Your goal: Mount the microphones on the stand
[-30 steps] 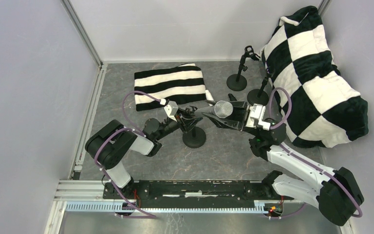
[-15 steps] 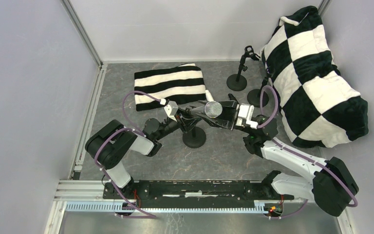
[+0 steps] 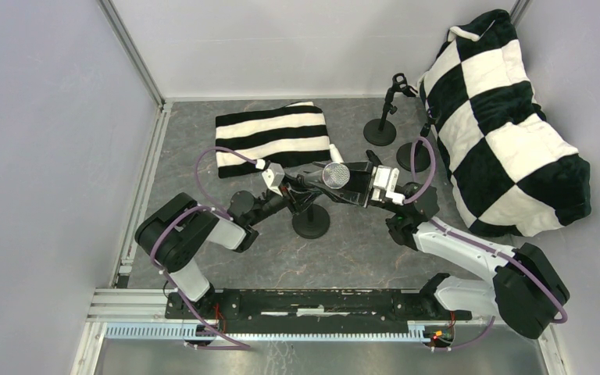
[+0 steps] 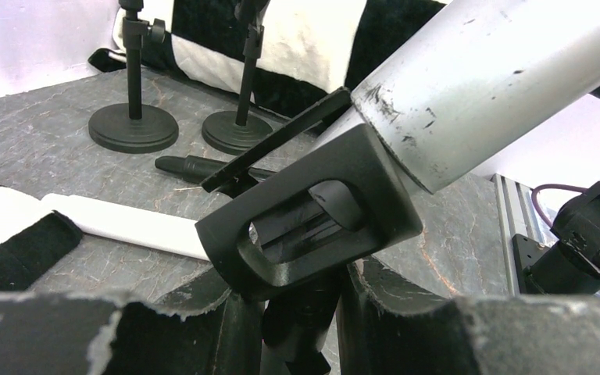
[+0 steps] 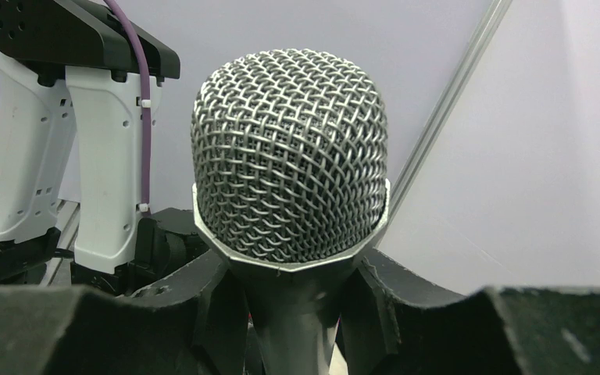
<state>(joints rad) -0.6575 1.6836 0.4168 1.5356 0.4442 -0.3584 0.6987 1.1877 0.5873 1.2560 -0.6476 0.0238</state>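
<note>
Gripping the silver-grey microphone (image 5: 289, 156) just under its mesh head, my right tool (image 5: 297, 308) is closed on the neck; my left tool (image 4: 301, 312) is pinched narrow on the stem of the stand (image 3: 312, 221), right below its clip (image 4: 312, 207); the barrel lies tilted between my two tools, its end against the clip's upper edge. I judge the body stiff, metal, fairly heavy and slick, with scuffed paint; the mesh could dent, so the neck or barrel is where to hold. Just beyond my left tool the white microphone (image 4: 125, 223) and the black microphone (image 4: 195, 166) lie on the counter (image 3: 375, 250); past them stand two spare stands (image 4: 133, 129). A striped cloth (image 3: 272, 137) lies beyond my left tool and a chequered cushion (image 3: 508, 125) beyond my right; neither blocks the clip, though my own tools crowd it.
</note>
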